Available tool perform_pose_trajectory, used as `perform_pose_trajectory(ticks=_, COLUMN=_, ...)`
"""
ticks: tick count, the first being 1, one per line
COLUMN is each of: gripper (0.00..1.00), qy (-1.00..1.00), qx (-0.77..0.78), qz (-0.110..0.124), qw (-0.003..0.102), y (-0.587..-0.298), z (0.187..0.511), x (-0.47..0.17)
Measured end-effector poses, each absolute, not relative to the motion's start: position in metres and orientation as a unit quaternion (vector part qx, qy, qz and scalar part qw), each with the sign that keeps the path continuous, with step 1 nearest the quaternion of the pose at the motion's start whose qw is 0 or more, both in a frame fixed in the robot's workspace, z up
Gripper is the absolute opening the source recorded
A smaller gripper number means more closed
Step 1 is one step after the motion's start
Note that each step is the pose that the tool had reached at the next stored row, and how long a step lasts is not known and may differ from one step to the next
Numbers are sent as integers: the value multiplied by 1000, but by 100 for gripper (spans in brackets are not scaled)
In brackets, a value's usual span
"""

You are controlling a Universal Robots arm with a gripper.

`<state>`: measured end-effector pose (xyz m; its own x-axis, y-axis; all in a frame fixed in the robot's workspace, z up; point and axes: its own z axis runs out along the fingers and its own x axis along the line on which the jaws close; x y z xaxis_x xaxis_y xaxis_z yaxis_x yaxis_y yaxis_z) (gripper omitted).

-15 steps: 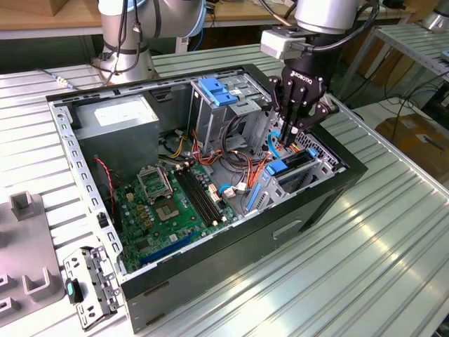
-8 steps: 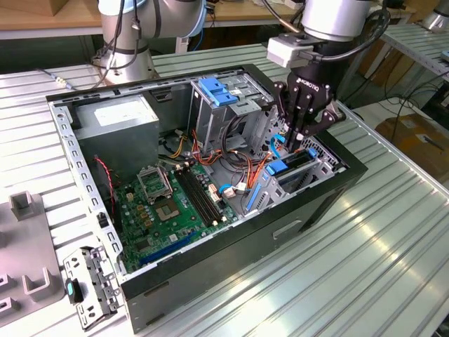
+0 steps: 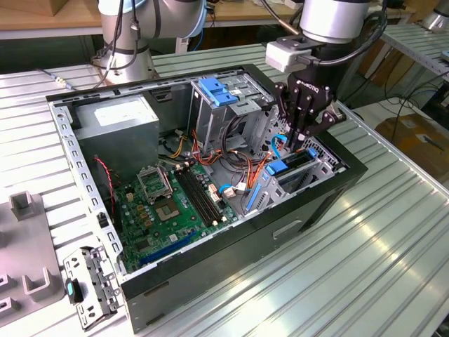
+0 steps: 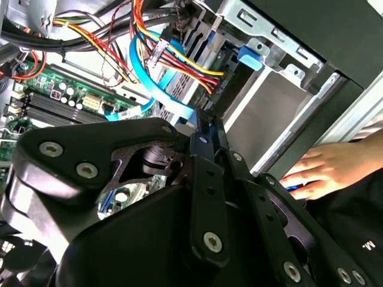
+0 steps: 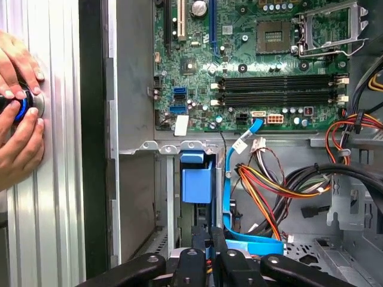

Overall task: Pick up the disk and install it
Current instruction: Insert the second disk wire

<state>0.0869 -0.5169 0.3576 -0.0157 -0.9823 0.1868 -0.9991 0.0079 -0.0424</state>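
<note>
Bench (image 3: 379,239): ribbed aluminium profile, silver, glossy. It carries 1 open black-and-grey steel computer case (image 3: 210,274) lying on its side. Room behind: wooden worktop, cables, brown cardboard on the floor.

Black gripper (image 3: 298,144) reaches down into the case's drive bay. The fingers are pressed together w/ no real gap, as both wrist views show (image 5: 209,257). Can't tell whether anything is pinched between them.

The disk (image 3: 289,168), a dark flat hard drive w/ blue plastic carrier rails, sits in the bay slot just below the fingertips.

Counted, by place from the fingers:
- 1 flat light-blue data cable (image 5: 251,245), just beside them.
- 1 bundle of orange, yellow, red and black power wires (image 5: 269,185), near.
- 1 green motherboard (image 3: 175,203), further off, w/ 1 bare square processor socket (image 5: 326,24).
- 1 tall metal cage w/ blue latch on top (image 3: 216,91), near.
- 1 big grey power-supply box w/ white sticker (image 3: 116,119), well apart, at the case's far corner.
- 1 grey plastic tray w/ raised holders and 1 small metal bracket w/ a green tab (image 3: 88,284), on the bench outside the case, well apart.
- 2 hands of a person (image 5: 18,119) on the bench outside the case wall, around 1 small round blue-ringed knob (image 5: 24,107), apart from the fingers.
</note>
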Motion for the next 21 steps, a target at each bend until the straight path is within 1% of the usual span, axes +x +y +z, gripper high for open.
perform_pose_trajectory(ticks=4, gripper=16, qy=-709, qx=700, qz=75, qw=39, y=-524, z=356, x=84)
perform_pose_trajectory(ticks=10, gripper=16, qy=-711, qx=700, qz=65, qw=23, y=-532, z=354, x=83)
perform_pose_trajectory(ticks=12, gripper=16, qy=-711, qx=700, qz=64, qw=20, y=-532, z=354, x=84)
perform_pose_trajectory(ticks=16, gripper=16, qy=-711, qx=700, qz=64, qw=17, y=-532, z=352, x=83)
perform_pose_trajectory(ticks=21, gripper=16, qy=-712, qx=700, qz=53, qw=6, y=-535, z=351, x=83)
